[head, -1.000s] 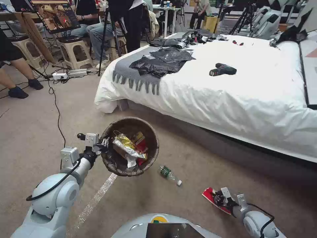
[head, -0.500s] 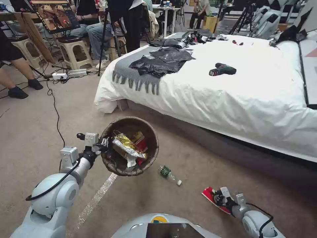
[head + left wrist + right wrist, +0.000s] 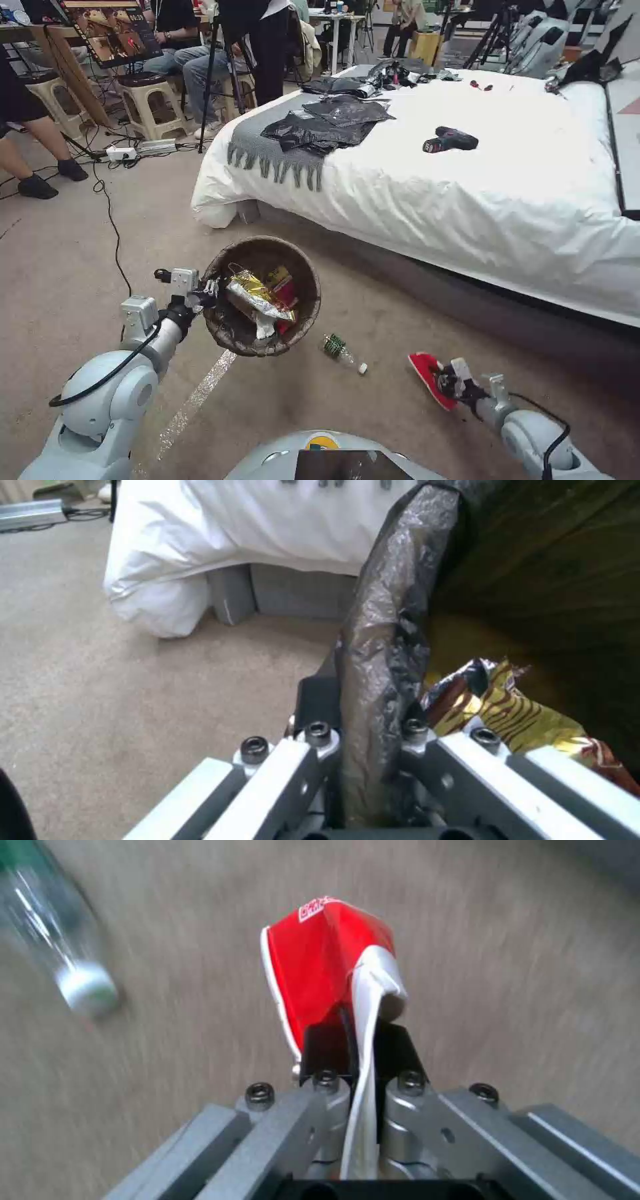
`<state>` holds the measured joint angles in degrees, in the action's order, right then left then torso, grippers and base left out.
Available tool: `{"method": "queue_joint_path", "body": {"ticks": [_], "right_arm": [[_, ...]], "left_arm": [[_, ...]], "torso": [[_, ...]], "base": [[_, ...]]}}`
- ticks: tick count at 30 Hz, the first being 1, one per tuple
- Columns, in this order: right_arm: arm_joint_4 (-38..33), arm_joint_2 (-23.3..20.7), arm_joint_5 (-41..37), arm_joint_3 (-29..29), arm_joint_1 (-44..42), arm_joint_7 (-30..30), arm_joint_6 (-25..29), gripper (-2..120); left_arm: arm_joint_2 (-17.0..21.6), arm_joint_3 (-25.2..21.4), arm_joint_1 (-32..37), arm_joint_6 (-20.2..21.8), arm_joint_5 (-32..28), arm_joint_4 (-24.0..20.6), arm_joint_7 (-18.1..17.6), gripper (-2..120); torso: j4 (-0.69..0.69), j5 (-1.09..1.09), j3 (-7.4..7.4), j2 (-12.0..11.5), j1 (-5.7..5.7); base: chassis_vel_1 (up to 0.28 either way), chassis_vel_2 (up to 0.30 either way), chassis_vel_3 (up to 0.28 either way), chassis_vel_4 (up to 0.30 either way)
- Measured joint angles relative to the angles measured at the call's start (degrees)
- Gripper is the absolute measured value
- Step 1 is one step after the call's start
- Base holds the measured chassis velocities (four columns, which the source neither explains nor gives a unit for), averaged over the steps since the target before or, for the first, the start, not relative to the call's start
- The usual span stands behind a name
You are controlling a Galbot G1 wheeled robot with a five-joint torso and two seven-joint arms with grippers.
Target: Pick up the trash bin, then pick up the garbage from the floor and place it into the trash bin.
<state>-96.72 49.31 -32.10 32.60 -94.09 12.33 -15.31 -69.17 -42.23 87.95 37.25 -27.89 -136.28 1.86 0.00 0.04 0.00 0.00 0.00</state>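
Observation:
My left gripper [image 3: 208,291] is shut on the rim of the trash bin [image 3: 233,330], holding it above the carpet; in the left wrist view its jaws clamp the bag-covered rim [image 3: 383,690]. Inside the bin lie gold and yellow wrappers [image 3: 257,293] and a red packet [image 3: 285,293]. My right gripper [image 3: 445,385] is shut on a red-and-white packet [image 3: 427,373], raised off the floor at lower right; the right wrist view shows the packet [image 3: 327,960] pinched between the fingers. A crushed green-labelled bottle [image 3: 341,351] lies on the carpet between the bin and that packet.
A bed with a white duvet [image 3: 507,200] fills the right side, carrying black bags [image 3: 320,127] and a drill [image 3: 448,140]. Cables and a power strip [image 3: 123,153] lie at far left near stools and seated people. Beige carpet is open around the robot.
The right gripper has lifted the red-and-white packet off the floor and shifted slightly. The left arm and bin have stayed still.

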Motion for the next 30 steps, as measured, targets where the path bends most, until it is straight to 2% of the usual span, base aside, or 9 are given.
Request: {"method": "queue_joint_path", "body": {"ticks": [2, 3, 6, 13, 16, 21, 25, 28, 30], "right_arm": [[-7.0, -3.1, -3.5, 3.3, 0.0, 0.4, -1.1, 0], [-7.0, -3.1, -3.5, 3.3, 0.0, 0.4, -1.1, 0], [-14.1, -5.4, -7.2, 5.0, 1.3, -0.7, -3.2, 0], [-19.7, -8.0, -11.6, 3.9, 8.0, -2.7, -6.0, 0], [-22.3, -9.9, -16.5, 0.0, 16.8, -5.3, -8.3, 0], [-24.5, -10.7, -19.3, -1.5, 20.9, -6.1, -9.2, 0], [-28.0, -10.9, -21.1, -3.2, 24.0, -6.8, -9.5, 0], [-29.3, -10.2, -22.7, -9.8, 32.1, -8.1, -10.5, 0], [-29.5, -9.9, -23.3, -11.1, 33.8, -8.2, -11.1, 0]], "left_arm": [[0.0, -0.1, 0.1, 0.0, 0.0, 0.0, 0.0, 2], [0.0, -0.1, 0.1, 0.0, 0.0, 0.0, 0.0, 2], [-0.1, -0.1, 0.1, 0.0, 0.0, 0.2, 0.1, 2], [-0.2, -0.1, 0.1, 0.0, 0.1, 0.2, 0.1, 2], [-0.2, -0.3, 0.3, 0.1, 0.1, 0.1, 0.0, 2], [0.0, 0.0, 0.0, 0.1, 0.1, 0.3, 0.0, 2], [1.1, 1.0, -1.9, 0.5, -0.2, 1.5, -0.1, 2], [1.9, 1.6, -3.0, 0.7, -0.7, 2.2, -0.1, 2], [2.1, 1.8, -3.3, 0.8, -0.8, 2.3, -0.1, 2]], "torso": [[0.01, -0.03, 0.0, 0.0, 0.0], [0.01, -0.03, 0.0, 0.0, 0.0], [0.0, -0.05, 0.0, 0.0, 0.0], [0.01, -0.05, 0.0, 0.0, 0.0], [0.04, -0.05, 0.0, 0.0, 0.0], [0.05, -0.04, 0.0, 0.0, 0.0], [-0.04, -0.04, 0.0, 0.0, 0.0], [0.03, -0.03, 0.0, 0.0, 0.0], [0.03, -0.05, 0.0, 0.0, 0.0]], "base": [[0.0, 0.0, 0.0, 0.0], [0.0, 0.0, 0.0, 0.0], [0.0, 0.0, 0.0, 0.0], [0.0, 0.0, 0.0, 0.0], [0.0, 0.0, 0.0, 0.0], [0.0, 0.0, 0.0, 0.0], [0.0, 0.0, 0.0, 0.0], [0.0, 0.0, 0.0, 0.0], [0.0, 0.0, 0.0, 0.0]]}}
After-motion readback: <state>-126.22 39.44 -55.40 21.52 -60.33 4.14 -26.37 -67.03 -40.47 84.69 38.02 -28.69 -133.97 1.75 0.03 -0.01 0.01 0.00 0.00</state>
